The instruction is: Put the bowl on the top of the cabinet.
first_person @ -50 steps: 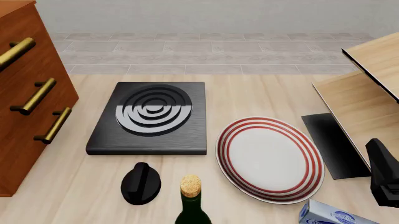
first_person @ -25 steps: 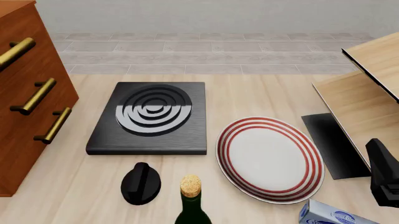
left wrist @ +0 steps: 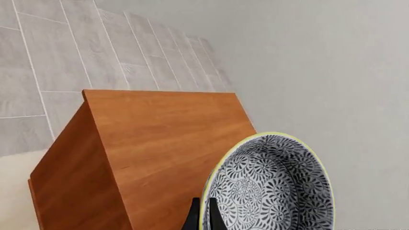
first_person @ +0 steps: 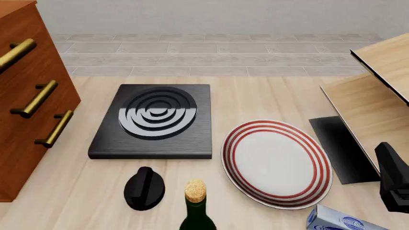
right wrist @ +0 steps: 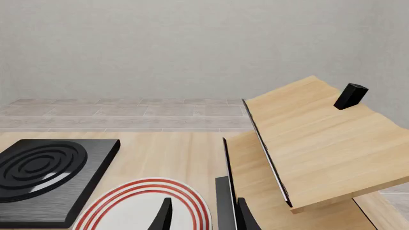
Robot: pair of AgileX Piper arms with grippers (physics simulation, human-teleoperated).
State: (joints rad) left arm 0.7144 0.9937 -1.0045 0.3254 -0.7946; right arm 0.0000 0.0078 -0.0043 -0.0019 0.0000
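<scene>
In the left wrist view the bowl (left wrist: 268, 191), blue-and-white floral with a yellowish rim, stands on edge, its rim pinched in my left gripper (left wrist: 203, 219). It hangs above and to one side of the flat top of the reddish-brown cabinet (left wrist: 166, 134), not touching it. In the front view only the cabinet's front with brass handles (first_person: 26, 110) shows at the left; the bowl and left gripper are out of that view. My right gripper (right wrist: 203, 218) is open and empty to the right of the plate; part of that arm (first_person: 395, 182) shows at the right edge.
A black hob (first_person: 153, 120) lies mid-table, a red-ringed plate (first_person: 276, 162) to its right. A black knob-like object (first_person: 144, 188), a corked bottle (first_person: 196, 206) and a blue-white box (first_person: 338, 221) are near the front edge. A pale shelf unit (first_person: 374, 96) stands at the right.
</scene>
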